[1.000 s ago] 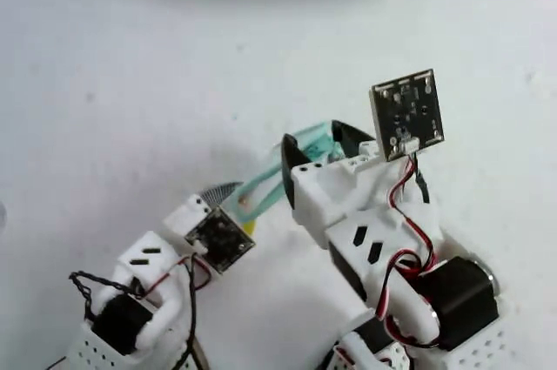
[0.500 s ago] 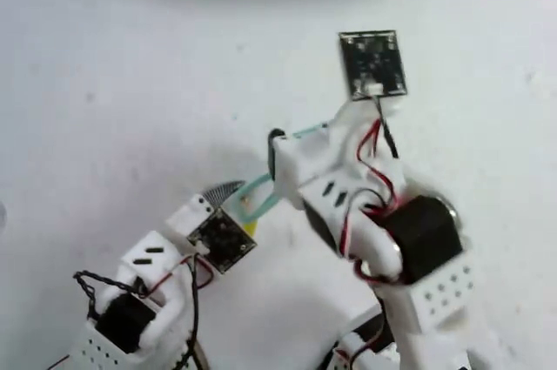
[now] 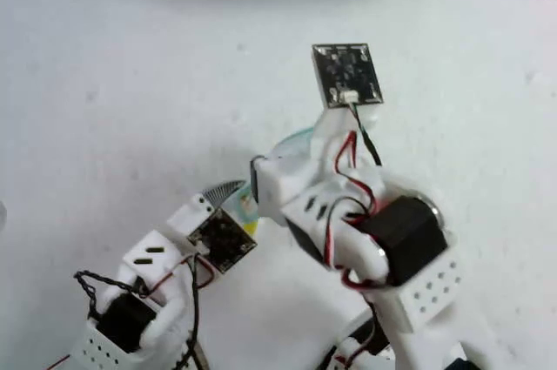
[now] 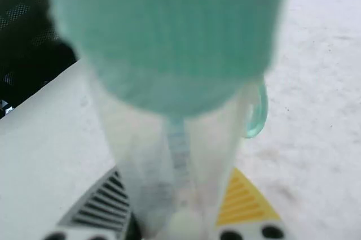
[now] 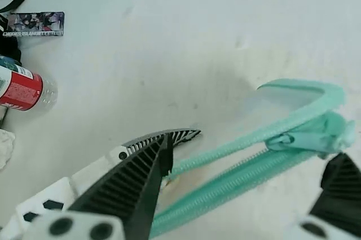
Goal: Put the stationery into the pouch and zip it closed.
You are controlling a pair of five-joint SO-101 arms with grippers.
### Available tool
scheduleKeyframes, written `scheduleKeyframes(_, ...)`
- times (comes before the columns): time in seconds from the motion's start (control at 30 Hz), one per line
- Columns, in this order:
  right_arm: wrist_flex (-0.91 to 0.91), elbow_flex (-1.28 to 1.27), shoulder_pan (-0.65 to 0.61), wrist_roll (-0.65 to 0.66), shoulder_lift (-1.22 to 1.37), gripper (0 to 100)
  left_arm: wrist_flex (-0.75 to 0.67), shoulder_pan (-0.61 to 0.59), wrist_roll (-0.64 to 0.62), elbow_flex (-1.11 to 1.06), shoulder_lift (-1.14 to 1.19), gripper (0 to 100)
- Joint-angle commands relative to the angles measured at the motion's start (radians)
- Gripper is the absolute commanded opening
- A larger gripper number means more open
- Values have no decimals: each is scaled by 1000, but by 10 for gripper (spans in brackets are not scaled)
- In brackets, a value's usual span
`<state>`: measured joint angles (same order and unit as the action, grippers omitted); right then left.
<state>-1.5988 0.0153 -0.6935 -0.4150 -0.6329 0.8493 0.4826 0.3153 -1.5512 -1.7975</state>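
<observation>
Left wrist view: our left end effector [image 4: 175, 220] clamps the near end of the pouch [image 4: 163, 138]. Past that, the right end effector [image 5: 254, 158] stands spread astride the zipper [image 5: 237, 178], teeth apart, slider [image 5: 293, 138] at the pouch's far end. We judge zipping remains; contents unclear.

Lab bench: white table [image 3: 113, 74] (exposed-wire robot arm [image 3: 396, 244]).
</observation>
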Motion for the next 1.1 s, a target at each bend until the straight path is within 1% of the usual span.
scheduleKeyframes(0.0, 47, 12, -10, -38, 65, 389, -8, -7, 8, -18, 10, 24)
scheduleKeyframes(0.23, 42, 17, -10, -48, 211, 387, -8, -7, 8, -18, 10, 24)
scheduleKeyframes(0.3, 41, 15, -10, -48, 216, 360, -8, -7, 8, -18, 10, 24)
scheduleKeyframes(0.37, 42, 18, -8, -48, 213, 264, -6, -7, 8, -9, 10, 27)
scheduleKeyframes(0.47, 71, 18, -4, -32, 194, 39, 5, -7, -3, 29, 10, 42)
scheduleKeyframes(0.5, 79, 18, 1, -2, 183, 0, 31, -7, -8, 44, 10, 68)
scheduleKeyframes(0.57, 84, 18, 22, 32, 156, 50, 91, -7, -89, 81, 10, 146)
scheduleKeyframes(0.63, 101, 18, 59, 37, 137, 19, 157, -7, -204, 130, 10, 209)
scheduleKeyframes(0.67, 122, 18, 85, 38, 131, 12, 195, -7, -235, 161, 10, 225)
scheduleKeyframes(0.8, 255, 20, 199, 57, 130, 16, 324, -4, -222, 281, 10, 229)
scheduleKeyframes(0.87, 320, 20, 229, 143, 130, 17, 358, -4, -221, 313, 10, 229)
scheduleKeyframes(0.93, 364, 20, 231, 281, 122, 17, 362, -7, -221, 319, 10, 229)
scheduleKeyframes(1.0, 366, 23, 209, 493, 117, 17, 362, -7, -219, 319, 10, 229)
scheduleKeyframes(1.07, 318, 49, 179, 721, 97, 17, 347, -45, -219, 316, 10, 229)
